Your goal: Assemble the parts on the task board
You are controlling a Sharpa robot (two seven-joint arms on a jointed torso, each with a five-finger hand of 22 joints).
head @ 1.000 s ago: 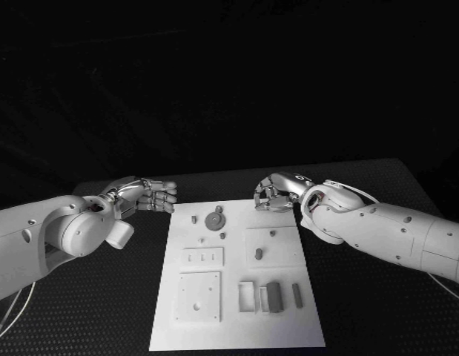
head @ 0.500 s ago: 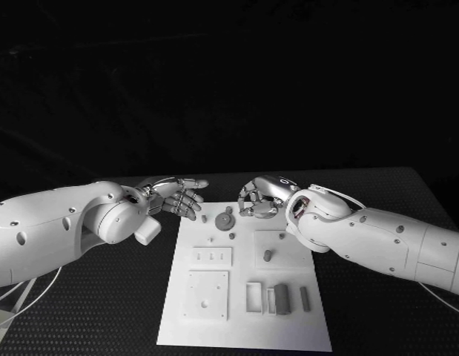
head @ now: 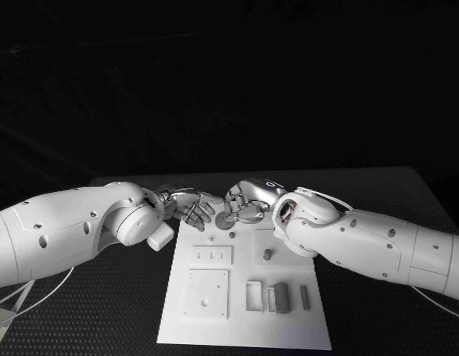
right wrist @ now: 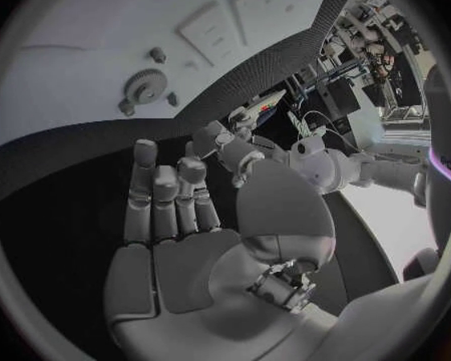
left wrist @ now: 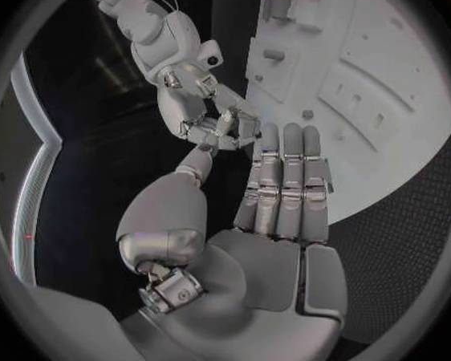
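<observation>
At board's far end: round geared part [head: 226,220] seated on task board [head: 245,326], mid-worktop [head: 400,200].
Left robot hand [head: 192,208]: closer than a second ago, fingers straight, spread, empty.
Right robot hand [head: 246,202]: also closer, curled, most likely holding something.
Meaning: converging on far-end parts; right hand most likely has a grasp.
Writing: none legible.

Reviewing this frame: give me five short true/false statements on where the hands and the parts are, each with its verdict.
1. Both hands hover near the far end of the white rectangular task board. True.
2. The left hand holds a part. False: its fingers are extended and nothing is in them.
3. The round toothed gear part lies on the board. True.
4. The right hand rests on the near end of the board. False: it is at the far end.
5. The two hands are close together. True.
</observation>
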